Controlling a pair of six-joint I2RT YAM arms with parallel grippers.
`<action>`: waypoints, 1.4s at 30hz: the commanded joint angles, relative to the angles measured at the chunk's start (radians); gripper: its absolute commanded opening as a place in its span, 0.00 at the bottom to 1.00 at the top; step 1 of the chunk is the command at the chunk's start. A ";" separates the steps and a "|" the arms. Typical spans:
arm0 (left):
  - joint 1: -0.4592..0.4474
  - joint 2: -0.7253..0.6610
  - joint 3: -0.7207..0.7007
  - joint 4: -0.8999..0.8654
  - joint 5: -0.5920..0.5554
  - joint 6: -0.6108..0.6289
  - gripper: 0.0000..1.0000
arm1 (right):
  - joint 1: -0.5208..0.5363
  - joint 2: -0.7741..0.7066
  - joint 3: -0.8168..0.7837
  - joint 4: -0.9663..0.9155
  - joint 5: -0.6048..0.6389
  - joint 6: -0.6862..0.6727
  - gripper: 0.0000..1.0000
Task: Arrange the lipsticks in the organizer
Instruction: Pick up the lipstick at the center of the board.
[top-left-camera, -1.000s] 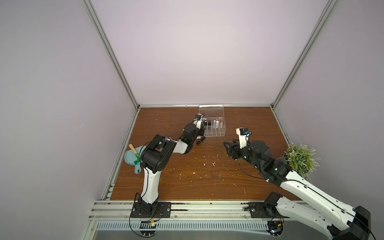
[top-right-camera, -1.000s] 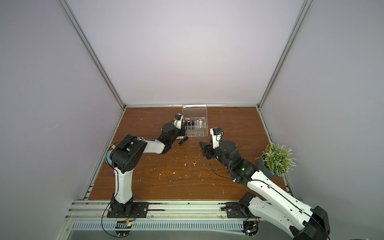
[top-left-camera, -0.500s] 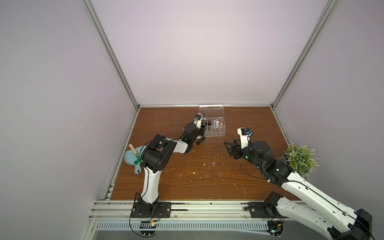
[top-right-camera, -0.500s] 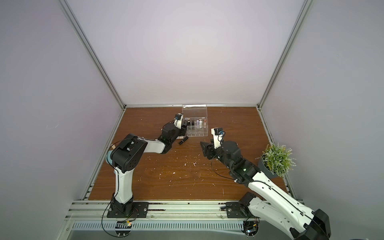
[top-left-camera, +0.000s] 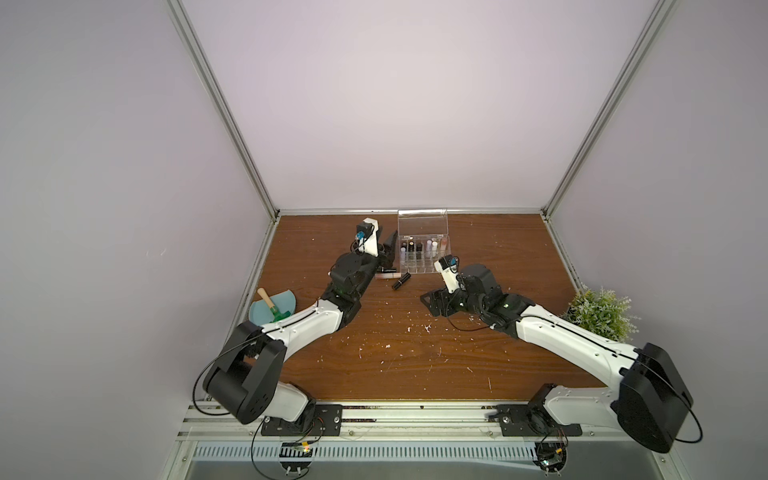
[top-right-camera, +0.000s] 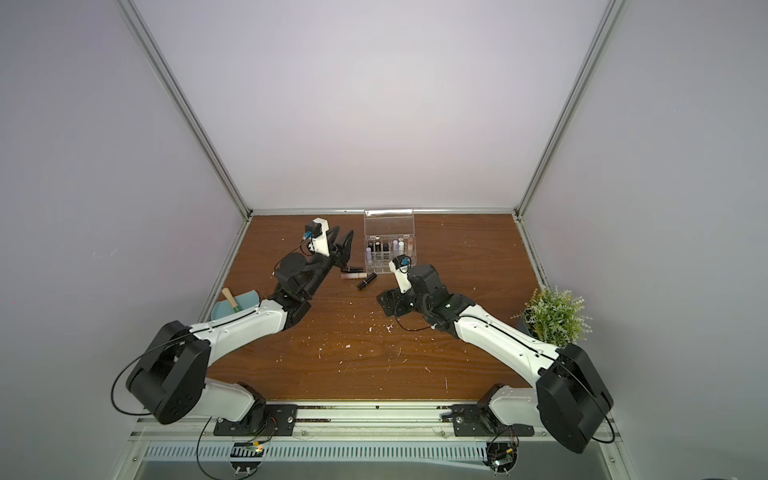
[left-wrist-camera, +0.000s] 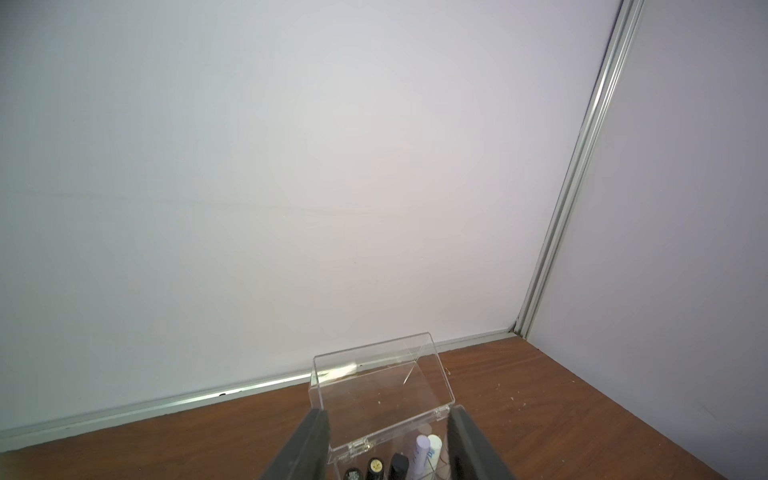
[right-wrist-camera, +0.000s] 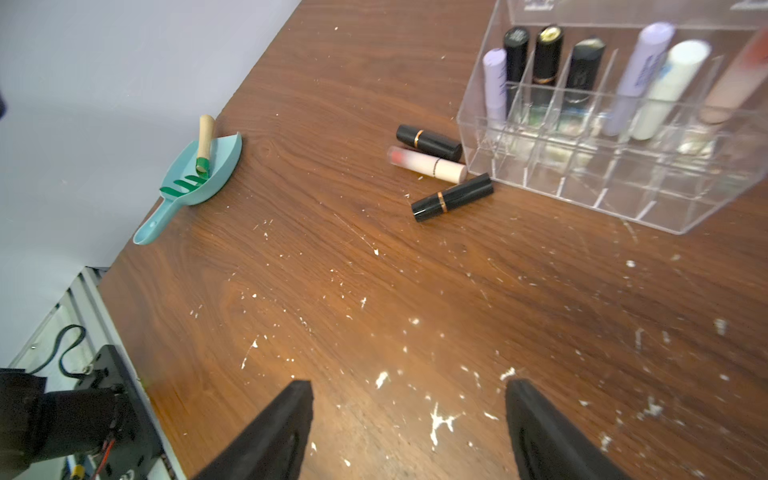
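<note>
Toward the back of the table (top-left-camera: 415, 353), I see the organizer (top-left-camera: 423, 259) with its clear lid (left-wrist-camera: 374, 390) tilted up and open. Seven lipsticks (right-wrist-camera: 582, 70) stand upright in its rear row of compartments: a lilac one, three black ones, a second lilac one, a cream-white one and a peach-pink one.

Three more tubes lie flat on the wood, just off the organizer's front left corner:
- a black lipstick (right-wrist-camera: 429, 142);
- a peach-pink lipstick (right-wrist-camera: 427, 164), touching the black one along its side;
- a second black lipstick (right-wrist-camera: 453, 197), one end close against the organizer's corner.

I read the left gripper (top-right-camera: 340, 243) as released. It is raised just left of the organizer, its fingers parted with nothing between them.

I read the right gripper (right-wrist-camera: 409, 386) as released as well. It hangs low over bare, white-flecked wood, well in front of the organizer, its fingers spread wide on nothing.

A teal dustpan (right-wrist-camera: 199, 174) with a small green rake (right-wrist-camera: 203, 145) lies at the table's left edge.
</note>
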 joint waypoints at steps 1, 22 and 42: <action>0.002 -0.029 -0.109 -0.026 -0.046 -0.052 0.50 | 0.008 0.080 0.078 -0.005 -0.050 -0.025 0.86; 0.117 -0.252 -0.420 0.069 -0.156 -0.120 0.44 | 0.084 0.598 0.500 -0.046 0.299 0.091 0.83; 0.117 -0.278 -0.443 0.094 -0.137 -0.135 0.44 | 0.096 0.733 0.632 -0.120 0.423 0.132 0.68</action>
